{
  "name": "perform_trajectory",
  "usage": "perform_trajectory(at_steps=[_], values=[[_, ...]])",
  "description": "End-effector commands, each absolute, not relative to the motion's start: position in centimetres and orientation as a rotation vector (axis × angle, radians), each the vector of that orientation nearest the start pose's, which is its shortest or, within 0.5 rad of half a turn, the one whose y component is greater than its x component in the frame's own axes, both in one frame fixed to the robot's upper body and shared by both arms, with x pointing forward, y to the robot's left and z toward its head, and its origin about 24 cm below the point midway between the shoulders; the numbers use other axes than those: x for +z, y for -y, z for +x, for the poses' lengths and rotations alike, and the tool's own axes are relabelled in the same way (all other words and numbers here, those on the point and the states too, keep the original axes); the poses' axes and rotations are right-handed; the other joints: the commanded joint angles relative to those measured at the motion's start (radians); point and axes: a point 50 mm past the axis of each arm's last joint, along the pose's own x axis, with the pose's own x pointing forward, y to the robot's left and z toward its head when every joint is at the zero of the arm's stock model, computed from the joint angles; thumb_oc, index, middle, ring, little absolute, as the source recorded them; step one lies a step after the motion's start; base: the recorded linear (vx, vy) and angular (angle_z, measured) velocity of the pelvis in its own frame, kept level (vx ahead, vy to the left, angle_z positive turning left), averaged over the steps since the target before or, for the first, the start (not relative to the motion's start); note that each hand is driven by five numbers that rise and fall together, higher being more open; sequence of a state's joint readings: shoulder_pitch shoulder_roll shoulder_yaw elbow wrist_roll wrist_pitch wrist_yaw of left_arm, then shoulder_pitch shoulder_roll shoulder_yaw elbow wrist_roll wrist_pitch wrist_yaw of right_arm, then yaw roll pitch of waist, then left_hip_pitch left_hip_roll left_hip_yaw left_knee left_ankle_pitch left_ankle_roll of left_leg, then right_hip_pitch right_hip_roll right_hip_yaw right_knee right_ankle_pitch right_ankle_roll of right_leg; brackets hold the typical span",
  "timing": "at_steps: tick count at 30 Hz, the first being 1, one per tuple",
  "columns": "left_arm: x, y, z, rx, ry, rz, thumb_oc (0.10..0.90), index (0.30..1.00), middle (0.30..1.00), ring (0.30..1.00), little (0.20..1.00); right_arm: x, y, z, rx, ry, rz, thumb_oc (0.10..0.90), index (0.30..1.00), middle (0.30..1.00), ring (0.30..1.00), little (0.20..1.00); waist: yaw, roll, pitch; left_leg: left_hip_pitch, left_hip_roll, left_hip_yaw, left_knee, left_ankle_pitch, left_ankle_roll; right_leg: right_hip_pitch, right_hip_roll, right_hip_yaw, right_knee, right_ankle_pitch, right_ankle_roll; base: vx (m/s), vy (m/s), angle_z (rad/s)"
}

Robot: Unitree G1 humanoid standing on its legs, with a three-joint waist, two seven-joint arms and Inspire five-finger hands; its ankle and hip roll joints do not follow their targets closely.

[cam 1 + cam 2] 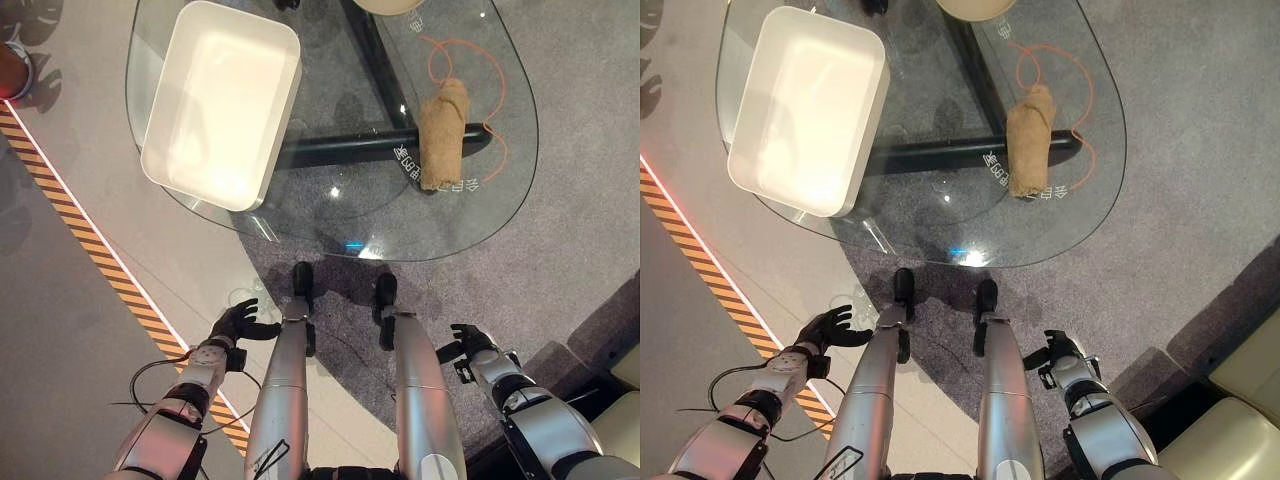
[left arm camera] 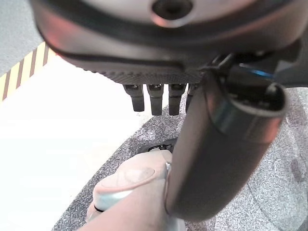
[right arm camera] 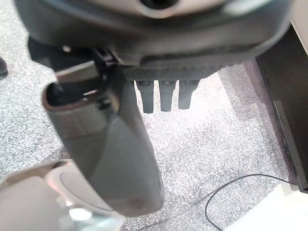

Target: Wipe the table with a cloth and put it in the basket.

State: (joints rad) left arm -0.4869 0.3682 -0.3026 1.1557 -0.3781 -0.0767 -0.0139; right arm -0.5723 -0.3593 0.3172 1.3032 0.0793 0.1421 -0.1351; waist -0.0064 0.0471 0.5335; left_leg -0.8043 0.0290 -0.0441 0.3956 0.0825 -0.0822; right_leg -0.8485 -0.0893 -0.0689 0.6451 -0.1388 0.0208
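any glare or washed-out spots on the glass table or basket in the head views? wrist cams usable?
Left eye view: small bright glints on the oval glass table near its front edge; the white rectangular plastic basket is washed out inside; the rolled tan cloth reads clearly. Left wrist view: the pale floor is blown out. Right wrist view: the thumb is blurred, the carpet is sharp.

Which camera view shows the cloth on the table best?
The left eye view: the rolled tan cloth lies whole on the glass table, to the right, apart from the white basket. The right eye view shows the same cloth equally whole. Both wrist views face the floor, not the cloth.
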Motion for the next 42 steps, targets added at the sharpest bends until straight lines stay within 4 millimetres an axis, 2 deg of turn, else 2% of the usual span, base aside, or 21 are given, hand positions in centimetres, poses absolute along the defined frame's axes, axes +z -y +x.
perform_trajectory(at_steps=[1, 6, 9, 14, 16, 17, 20, 22, 24, 25, 26, 29, 31, 32, 34, 38, 42], values=[[-6.5, -23.9, 27.3, 0.07, -0.647, 0.184, 0.8, 0.9, 0.9, 0.9, 0.9, -6.8, 27.7, 26.2, -0.231, -0.893, -0.573, 0.8, 0.9, 0.9, 0.9, 0.9, -0.001, -0.005, -0.014, -0.038, -0.049, 0.026, 0.202, -0.153, 0.063, 0.01, 0.03, 0.013, -0.031, 0.047, -0.004, 0.0, 0.0, 0.0], [-6.5, -23.9, 27.4, 0.066, -0.648, 0.191, 0.8, 0.9, 0.9, 0.9, 0.9, -6.7, 27.8, 26.1, -0.256, -0.882, -0.566, 0.8, 0.9, 0.9, 0.9, 0.9, 0.001, -0.007, -0.014, -0.042, -0.052, 0.025, 0.197, -0.149, 0.06, 0.01, 0.034, 0.012, -0.041, 0.049, -0.006, 0.0, 0.0, 0.0], [-6.6, -24.0, 27.2, 0.071, -0.654, 0.191, 0.8, 0.9, 0.9, 0.9, 0.9, -6.5, 28.3, 26.0, -0.343, -0.848, -0.57, 0.8, 0.9, 0.9, 0.9, 0.9, -0.001, -0.01, -0.014, -0.032, -0.055, 0.023, 0.19, -0.149, 0.057, 0.021, 0.038, 0.012, -0.052, 0.051, -0.005, 0.0, 0.0, 0.0], [-7.1, -24.4, 26.5, 0.08, -0.66, 0.189, 0.8, 0.9, 0.9, 0.9, 0.9, -4.4, 31.2, 26.0, -0.646, -0.696, -0.534, 0.8, 0.9, 0.9, 0.9, 0.9, -0.003, -0.013, -0.014, -0.011, -0.054, 0.029, 0.185, -0.157, 0.056, 0.049, 0.042, 0.013, -0.069, 0.051, -0.003, 0.03, -0.002, 0.02], [-7.3, -24.6, 26.2, 0.083, -0.664, 0.19, 0.8, 0.9, 0.9, 0.9, 0.9, -3.1, 32.3, 26.3, -0.774, -0.603, -0.495, 0.8, 0.9, 0.9, 0.9, 0.9, -0.004, -0.016, -0.014, -0.002, -0.054, 0.031, 0.187, -0.163, 0.055, 0.061, 0.044, 0.013, -0.074, 0.051, -0.001, 0.05, -0.019, 0.01], [-7.4, -24.6, 26.0, 0.085, -0.667, 0.194, 0.8, 0.9, 0.9, 0.9, 0.9, -1.7, 33.3, 26.7, -0.884, -0.503, -0.421, 0.8, 0.9, 0.9, 0.9, 0.9, -0.004, -0.017, -0.014, 0.003, -0.055, 0.033, 0.188, -0.169, 0.056, 0.067, 0.045, 0.013, -0.076, 0.051, 0.0, 0.06, -0.019, 0.02], [-7.8, -24.6, 25.5, 0.09, -0.676, 0.199, 0.8, 0.9, 0.9, 0.9, 0.9, 1.7, 34.1, 28.2, -1.022, -0.299, -0.298, 0.8, 0.9, 0.9, 0.9, 0.9, -0.005, -0.021, -0.014, 0.011, -0.057, 0.034, 0.191, -0.179, 0.06, 0.076, 0.046, 0.013, -0.08, 0.05, -0.001, 0.06, -0.015, 0.0], [-7.9, -24.7, 25.4, 0.092, -0.678, 0.2, 0.8, 0.9, 0.9, 0.9, 0.9, 2.9, 34.3, 28.7, -1.047, -0.233, -0.266, 0.8, 0.9, 0.9, 0.9, 0.9, -0.005, -0.022, -0.014, 0.015, -0.057, 0.034, 0.189, -0.181, 0.061, 0.078, 0.046, 0.012, -0.082, 0.05, -0.001, 0.04, -0.009, -0.01], [-8.0, -24.7, 25.2, 0.099, -0.682, 0.201, 0.8, 0.9, 0.9, 0.9, 0.9, 6.5, 34.4, 30.3, -1.087, -0.052, -0.183, 0.8, 0.9, 0.9, 0.9, 0.9, -0.005, -0.024, -0.014, 0.022, -0.058, 0.034, 0.184, -0.183, 0.064, 0.082, 0.047, 0.01, -0.083, 0.049, -0.004, 0.05, -0.01, 0.0], [-8.0, -24.7, 25.2, 0.099, -0.682, 0.201, 0.8, 0.9, 0.9, 0.9, 0.9, 6.7, 34.4, 30.4, -1.087, -0.045, -0.18, 0.8, 0.9, 0.9, 0.9, 0.9, -0.005, -0.024, -0.014, 0.022, -0.058, 0.034, 0.184, -0.183, 0.064, 0.082, 0.047, 0.01, -0.083, 0.049, -0.004, 0.04, -0.006, -0.01], [-8.0, -24.8, 25.2, 0.098, -0.684, 0.204, 0.8, 0.9, 0.9, 0.9, 0.9, 8.6, 34.2, 31.1, -1.09, 0.052, -0.143, 0.8, 0.9, 0.9, 0.9, 0.9, -0.005, -0.025, -0.014, 0.022, -0.059, 0.034, 0.184, -0.184, 0.066, 0.081, 0.047, 0.009, -0.083, 0.05, -0.005, 0.0, 0.0, 0.0], [-7.9, -24.8, 25.2, 0.095, -0.686, 0.205, 0.8, 0.9, 0.9, 0.9, 0.9, 12.0, 33.1, 32.5, -1.062, 0.195, -0.1, 0.8, 0.9, 0.9, 0.9, 0.9, -0.004, -0.023, -0.014, 0.025, -0.061, 0.032, 0.177, -0.182, 0.067, 0.078, 0.049, 0.007, -0.084, 0.051, -0.007, 0.01, 0.0, 0.0], [-7.9, -24.8, 25.2, 0.093, -0.687, 0.204, 0.8, 0.9, 0.9, 0.9, 0.9, 13.2, 32.7, 32.9, -1.047, 0.247, -0.083, 0.8, 0.9, 0.9, 0.9, 0.9, -0.004, -0.022, -0.014, 0.025, -0.061, 0.033, 0.175, -0.182, 0.067, 0.077, 0.049, 0.008, -0.084, 0.051, -0.008, 0.0, 0.0, 0.0], [-7.8, -24.6, 25.3, 0.091, -0.686, 0.204, 0.8, 0.9, 0.9, 0.9, 0.9, 15.0, 31.8, 33.6, -1.011, 0.309, -0.064, 0.8, 0.9, 0.9, 0.9, 0.9, -0.004, -0.019, -0.014, 0.024, -0.06, 0.034, 0.172, -0.18, 0.068, 0.073, 0.049, 0.008, -0.083, 0.049, -0.009, 0.0, 0.0, 0.0], [-7.8, -24.6, 25.4, 0.088, -0.683, 0.203, 0.8, 0.9, 0.9, 0.9, 0.9, 16.0, 31.4, 33.9, -0.987, 0.346, -0.057, 0.8, 0.9, 0.9, 0.9, 0.9, -0.005, -0.018, -0.014, 0.022, -0.06, 0.034, 0.171, -0.179, 0.068, 0.07, 0.05, 0.008, -0.081, 0.049, -0.009, 0.0, 0.0, 0.0], [-7.5, -23.9, 26.1, 0.081, -0.67, 0.195, 0.8, 0.9, 0.9, 0.9, 0.9, 20.2, 28.4, 35.4, -0.879, 0.485, -0.048, 0.8, 0.9, 0.9, 0.9, 0.9, -0.001, -0.011, -0.014, 0.018, -0.059, 0.034, 0.165, -0.177, 0.067, 0.063, 0.053, 0.009, -0.077, 0.039, -0.013, 0.0, 0.008, 0.0], [-7.4, -23.5, 26.3, 0.071, -0.671, 0.197, 0.8, 0.9, 0.9, 0.9, 0.9, 22.6, 25.8, 36.2, -0.786, 0.554, -0.067, 0.8, 0.9, 0.9, 0.9, 0.9, 0.003, -0.005, -0.014, 0.02, -0.06, 0.034, 0.162, -0.176, 0.064, 0.062, 0.054, 0.012, -0.073, 0.033, -0.015, 0.02, 0.008, 0.01]])
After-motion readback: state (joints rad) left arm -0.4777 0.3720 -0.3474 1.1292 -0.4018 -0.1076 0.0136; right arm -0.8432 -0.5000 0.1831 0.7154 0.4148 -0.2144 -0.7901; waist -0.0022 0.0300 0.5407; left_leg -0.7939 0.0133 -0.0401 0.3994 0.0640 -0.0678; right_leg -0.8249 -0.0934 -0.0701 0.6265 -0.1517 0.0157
